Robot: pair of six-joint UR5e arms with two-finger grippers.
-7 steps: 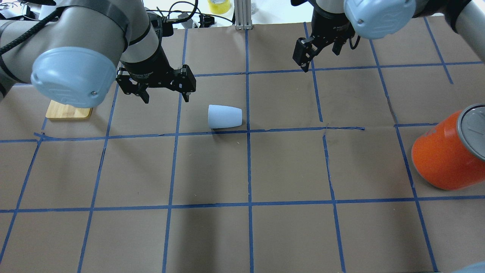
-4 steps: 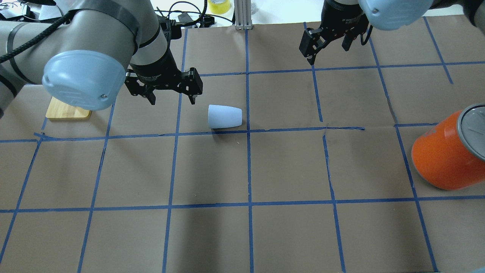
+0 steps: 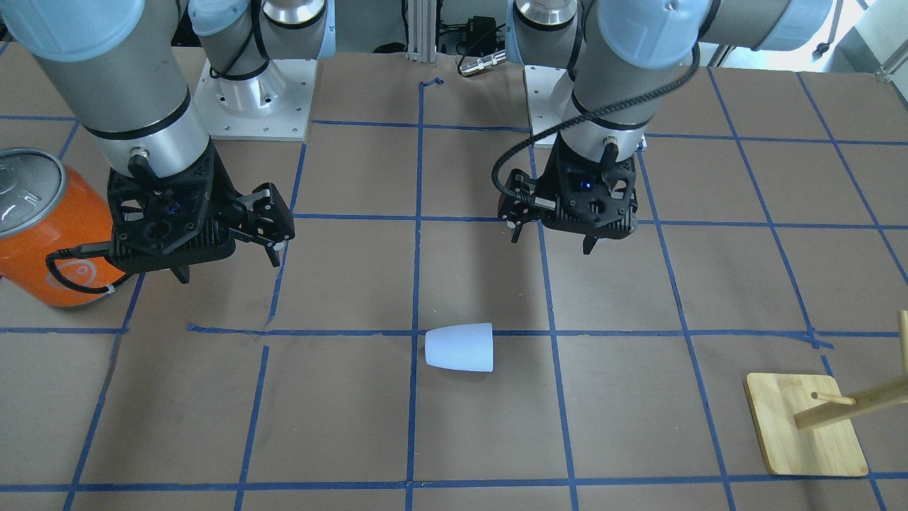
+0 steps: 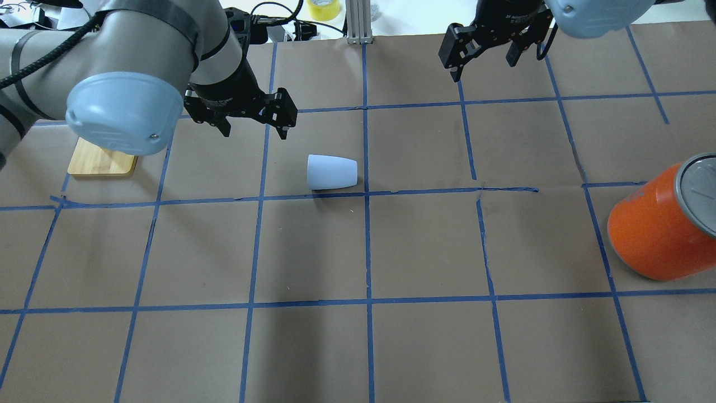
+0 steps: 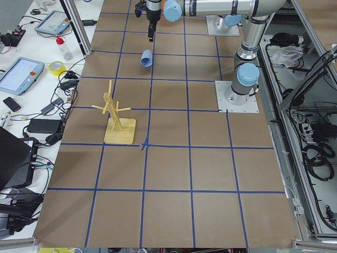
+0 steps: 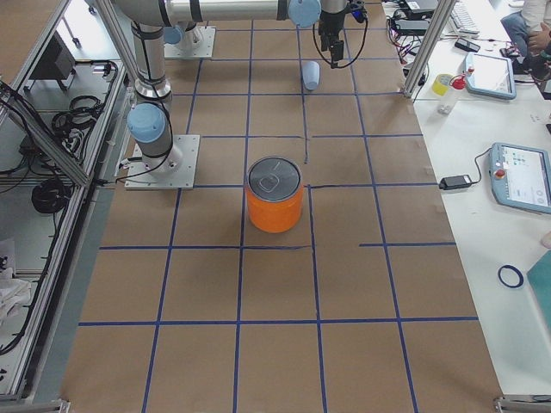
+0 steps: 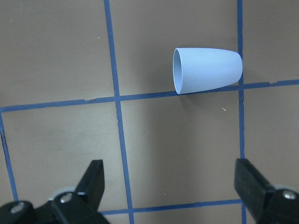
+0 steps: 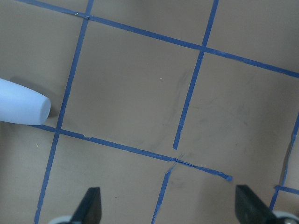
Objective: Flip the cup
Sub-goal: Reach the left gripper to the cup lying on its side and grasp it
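I am at the approach step: neither gripper touches the cup [image 4: 331, 172], which lies on its side just beside a blue tape line [image 4: 313, 196], rim toward my left. My left gripper [image 4: 255, 133] hangs near it, wide open and empty; my right gripper [image 4: 484, 66], farther away, is open and empty too. Next, I judge, the left one must descend around the cup's body. The cup is small, pale blue-white, smooth and tapered.

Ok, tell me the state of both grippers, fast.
Left gripper: open, holding nothing.
Right gripper: open, holding nothing.
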